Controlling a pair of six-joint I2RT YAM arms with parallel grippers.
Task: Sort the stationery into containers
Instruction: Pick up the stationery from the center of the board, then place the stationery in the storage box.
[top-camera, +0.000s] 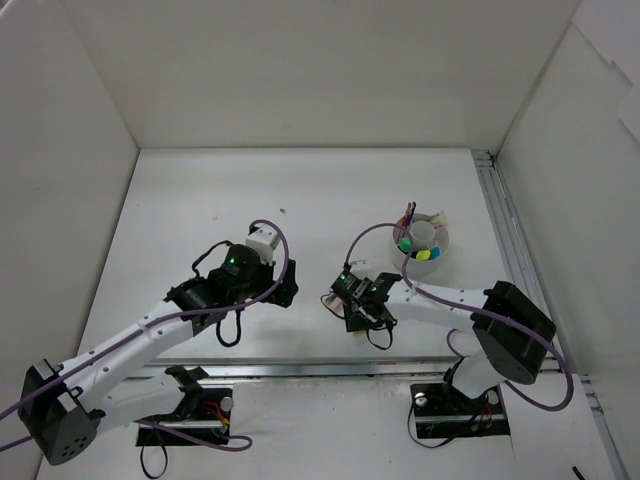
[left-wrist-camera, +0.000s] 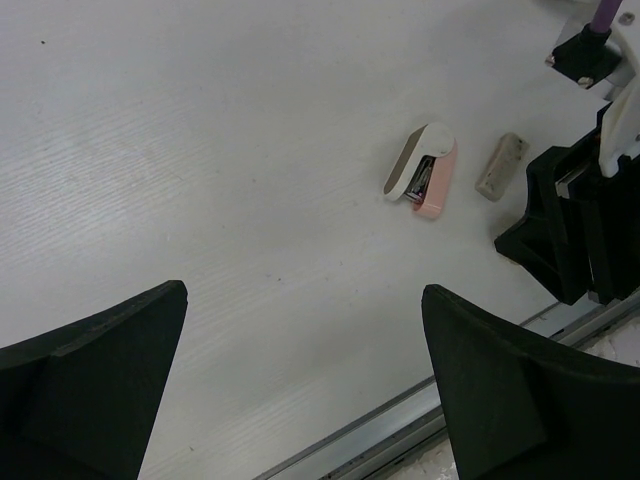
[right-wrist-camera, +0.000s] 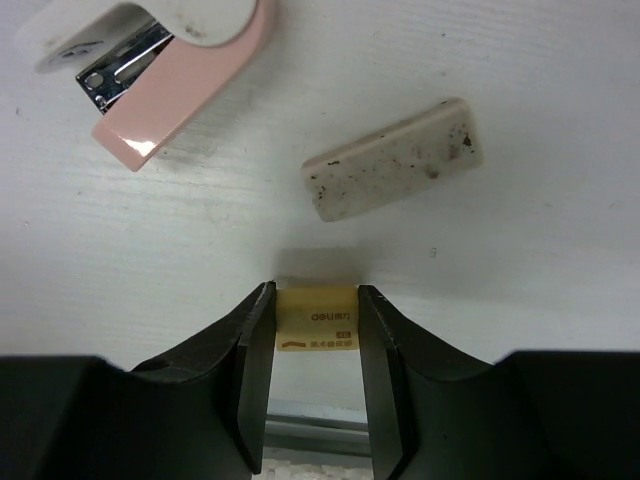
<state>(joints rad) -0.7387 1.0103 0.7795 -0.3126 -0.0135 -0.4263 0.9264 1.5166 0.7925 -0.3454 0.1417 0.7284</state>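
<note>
My right gripper is shut on a small tan eraser with printed lettering, held at or just above the table. A grey speckled eraser lies just beyond it, and a pink and white stapler lies beyond to the left. In the top view the right gripper is left of the white round tub, which holds highlighters and pens. My left gripper is open and empty over bare table; its view shows the stapler and grey eraser.
A metal rail runs along the table's near edge. White walls enclose the table on the left, back and right. The left gripper hovers a short way left of the right gripper, whose black body shows in the left wrist view.
</note>
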